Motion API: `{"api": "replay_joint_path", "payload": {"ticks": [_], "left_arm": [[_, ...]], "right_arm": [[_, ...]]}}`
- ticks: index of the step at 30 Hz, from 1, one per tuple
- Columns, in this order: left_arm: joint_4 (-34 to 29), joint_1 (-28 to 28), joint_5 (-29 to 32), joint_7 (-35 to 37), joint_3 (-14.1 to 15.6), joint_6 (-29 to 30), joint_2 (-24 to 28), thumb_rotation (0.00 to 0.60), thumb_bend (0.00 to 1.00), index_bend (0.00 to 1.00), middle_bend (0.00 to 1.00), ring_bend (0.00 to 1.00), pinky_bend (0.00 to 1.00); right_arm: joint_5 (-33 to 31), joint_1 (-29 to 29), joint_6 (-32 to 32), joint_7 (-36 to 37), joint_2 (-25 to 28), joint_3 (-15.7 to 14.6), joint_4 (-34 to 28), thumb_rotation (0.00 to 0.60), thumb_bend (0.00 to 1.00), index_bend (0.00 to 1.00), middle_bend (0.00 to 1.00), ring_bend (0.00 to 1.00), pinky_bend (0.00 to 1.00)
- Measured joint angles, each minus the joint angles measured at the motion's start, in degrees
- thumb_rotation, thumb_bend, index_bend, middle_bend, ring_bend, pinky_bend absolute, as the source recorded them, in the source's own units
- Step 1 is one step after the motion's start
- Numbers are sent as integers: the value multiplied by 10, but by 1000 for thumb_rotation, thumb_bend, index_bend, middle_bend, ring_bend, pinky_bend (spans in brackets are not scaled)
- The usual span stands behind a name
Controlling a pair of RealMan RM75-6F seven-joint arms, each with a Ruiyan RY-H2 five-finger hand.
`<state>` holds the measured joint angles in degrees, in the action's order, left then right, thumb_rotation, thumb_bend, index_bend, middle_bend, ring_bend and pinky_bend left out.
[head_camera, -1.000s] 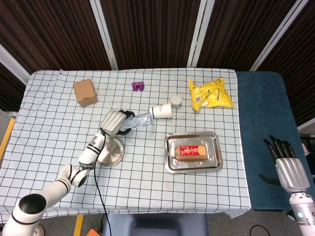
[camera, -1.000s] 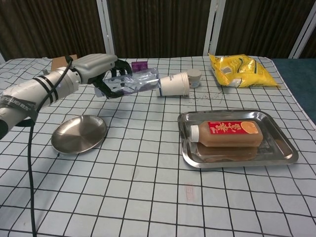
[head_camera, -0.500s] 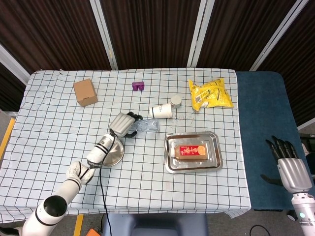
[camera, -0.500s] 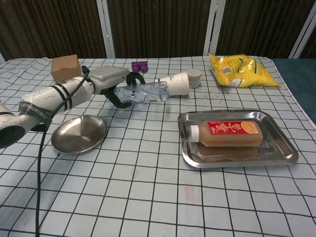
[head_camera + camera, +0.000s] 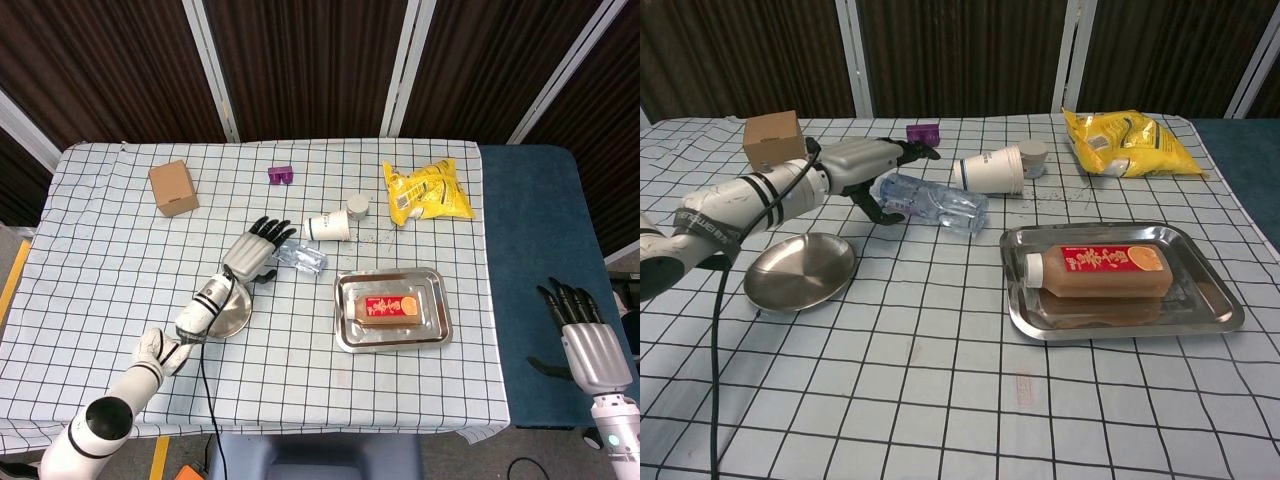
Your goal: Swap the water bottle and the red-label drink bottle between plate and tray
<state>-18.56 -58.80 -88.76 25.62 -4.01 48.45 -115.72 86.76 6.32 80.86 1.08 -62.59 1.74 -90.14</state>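
The clear water bottle [image 5: 303, 260] [image 5: 932, 204] lies on its side on the tablecloth, between the round metal plate [image 5: 222, 310] [image 5: 800, 272] and the metal tray [image 5: 392, 341] [image 5: 1120, 328]. My left hand [image 5: 258, 250] [image 5: 872, 166] sits at the bottle's left end with its fingers spread and nothing in its grasp. The red-label drink bottle [image 5: 390, 308] [image 5: 1105, 270] lies flat in the tray. The plate holds nothing. My right hand [image 5: 590, 345] hangs off the table's right side, fingers apart, shown only in the head view.
A tipped paper cup [image 5: 330, 226] [image 5: 992, 170] lies just behind the water bottle, with a small lid [image 5: 357, 206] beside it. A yellow snack bag [image 5: 428, 192] [image 5: 1130, 143] is at the back right, a cardboard box [image 5: 173, 187] [image 5: 772, 138] and a purple block [image 5: 280, 175] further left.
My left hand carried the water bottle rightward and down, then let it go; its fingers have spread and the bottle now lies on the cloth. The right hand stayed put.
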Motion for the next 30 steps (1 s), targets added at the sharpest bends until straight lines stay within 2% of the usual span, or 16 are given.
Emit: {"api": "replay_joint_path", "payload": {"ticks": [4,7,10,14,17,19,21,24,30], "left_arm": [[-32,19,-6,-10,5,51,23,600,335,0,0,0,14],[-99,52,-12,-39,14,121,65,600,336,0,0,0,14],[-199,97,-15,-89,28,177,123,600,336,0,0,0,13],[-373,176,-6,-181,53,227,217,600,339,0,0,0,13],[-483,250,4,-249,71,279,289,600,342,0,0,0,8],[-525,296,9,-284,80,318,327,600,342,0,0,0,5],[-548,341,12,-312,88,361,351,600,341,0,0,0,3],[-544,382,11,-314,95,406,360,600,341,0,0,0,2],[-521,408,6,-284,89,422,364,600,340,0,0,0,2]], "right_arm": [[28,3,2,19,-4,-7,2,600,33,0,0,0,0],[53,11,-3,46,-10,-17,7,600,33,0,0,0,0],[68,29,-29,61,-15,-23,6,600,33,0,0,0,0],[75,72,-90,66,-21,-21,-9,600,32,0,0,0,0],[63,102,-132,39,-38,-8,-18,600,33,0,0,0,0],[48,117,-150,8,-52,2,-20,600,33,0,0,0,0],[25,136,-173,-41,-73,16,-20,600,32,3,0,0,0],[-26,170,-218,-119,-110,37,-17,600,33,42,0,0,0],[-150,241,-292,-245,-198,73,18,600,41,107,24,0,0]]}}
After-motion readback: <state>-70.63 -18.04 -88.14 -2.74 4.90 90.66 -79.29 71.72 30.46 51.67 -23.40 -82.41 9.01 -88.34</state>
